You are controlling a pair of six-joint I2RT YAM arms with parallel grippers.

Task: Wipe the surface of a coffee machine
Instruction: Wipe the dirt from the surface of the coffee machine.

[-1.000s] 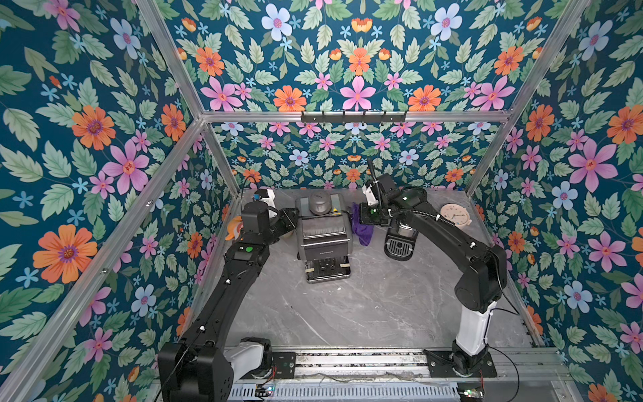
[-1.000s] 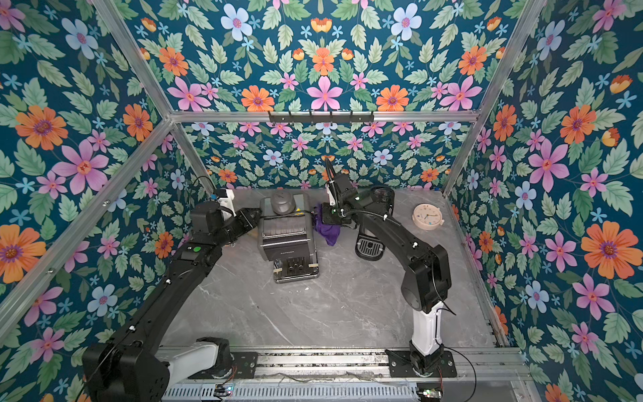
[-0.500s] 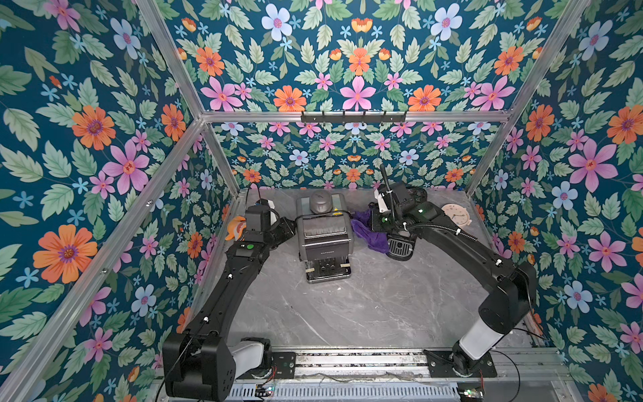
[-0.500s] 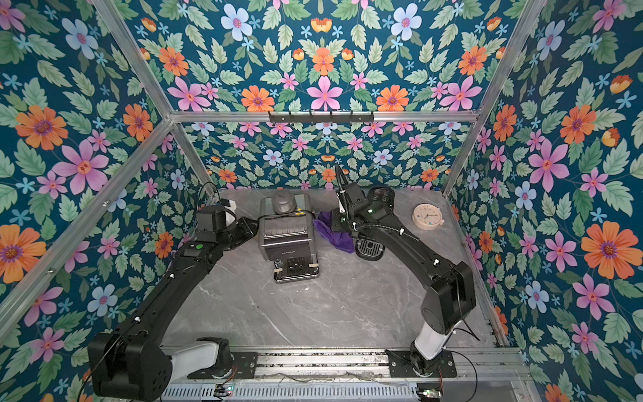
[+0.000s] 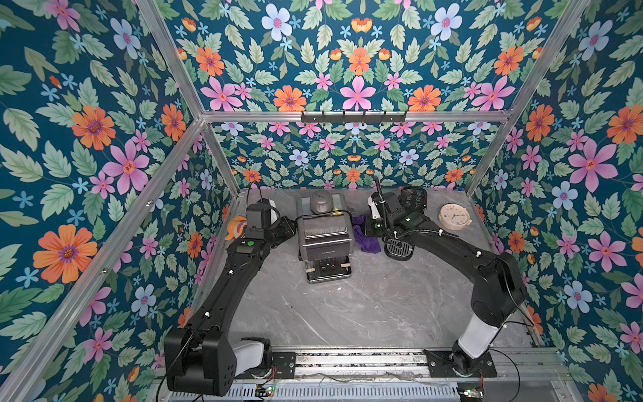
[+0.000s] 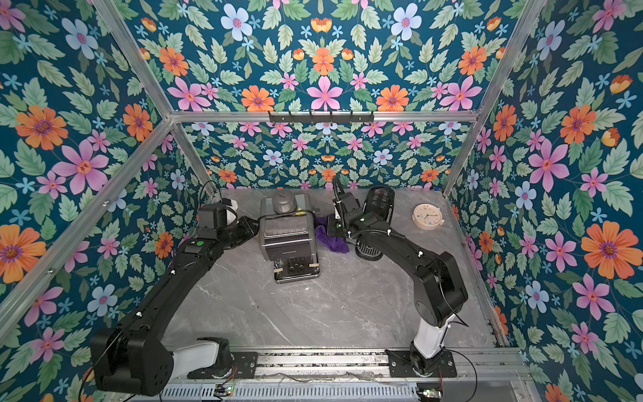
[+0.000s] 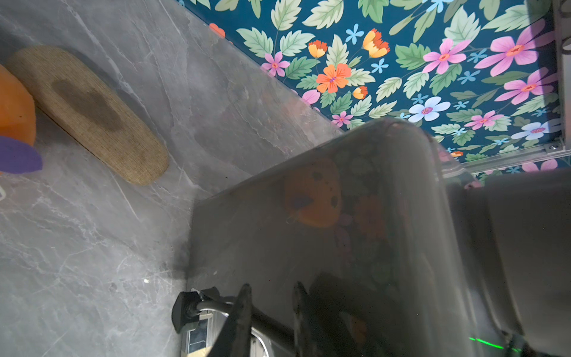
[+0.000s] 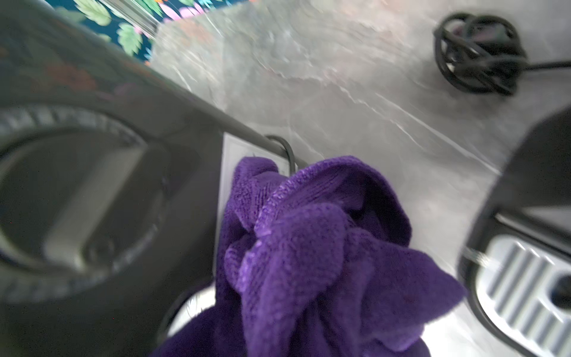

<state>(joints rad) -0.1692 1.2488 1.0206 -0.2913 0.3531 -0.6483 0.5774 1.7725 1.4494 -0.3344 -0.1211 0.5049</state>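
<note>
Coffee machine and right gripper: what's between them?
The purple cloth, clamped in the right gripper, hangs between it and the side of the coffee machine. Shows in both top views.

R jaws hidden behind purple cloth [image 8: 309, 262], wrist view blurred

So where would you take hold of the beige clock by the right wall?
Probably across its round rim, coming from straight above: the clock lies face up on the table, apart from its neighbours, so two opposite edges are free for the jaws.
</note>
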